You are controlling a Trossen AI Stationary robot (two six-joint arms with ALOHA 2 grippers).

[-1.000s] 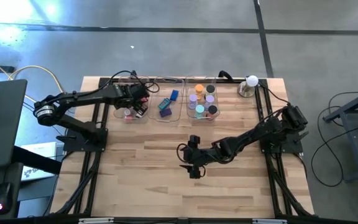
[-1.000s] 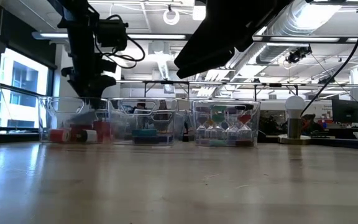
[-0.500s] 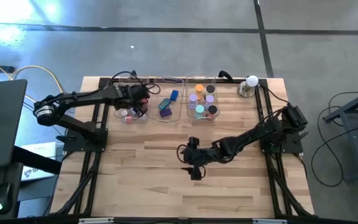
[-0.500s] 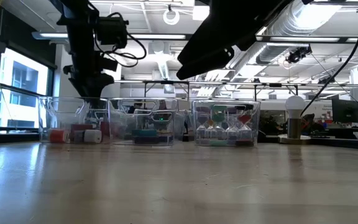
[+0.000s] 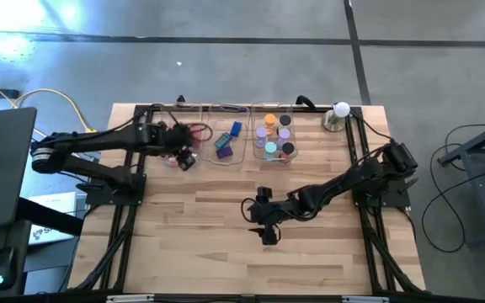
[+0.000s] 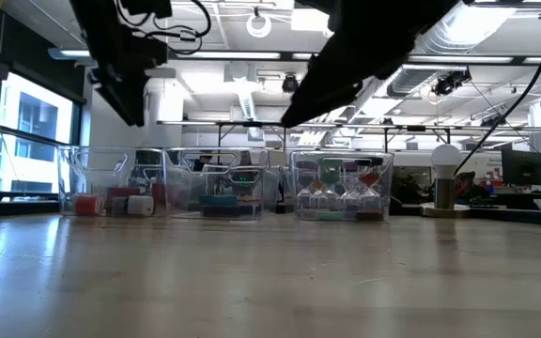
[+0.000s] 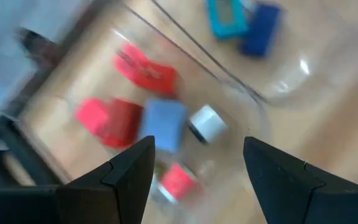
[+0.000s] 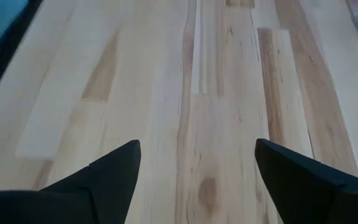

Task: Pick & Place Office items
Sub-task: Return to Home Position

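High view: coloured pieces (image 5: 236,129) in trays (image 5: 209,126)

1. This is a robotics lab in an open industrial hall, with the wooden surface (image 5: 200,244) standing on a polished concrete floor (image 5: 226,59).
2. Exposed ducting (image 6: 496,28) and strip lights (image 6: 224,54) run across the bare ceiling.
3. Tall windows (image 6: 26,131) and a monitor (image 6: 522,167) stand in the room behind.

Bright, even light covers the wooden table (image 5: 226,261). Glare whitens the floor (image 5: 66,15) at far left. At table height, ceiling lamps (image 6: 258,21) and the left window (image 6: 26,131) backlight the right arm (image 6: 374,47) into a silhouette. The left gripper (image 7: 197,142) shows flat black.
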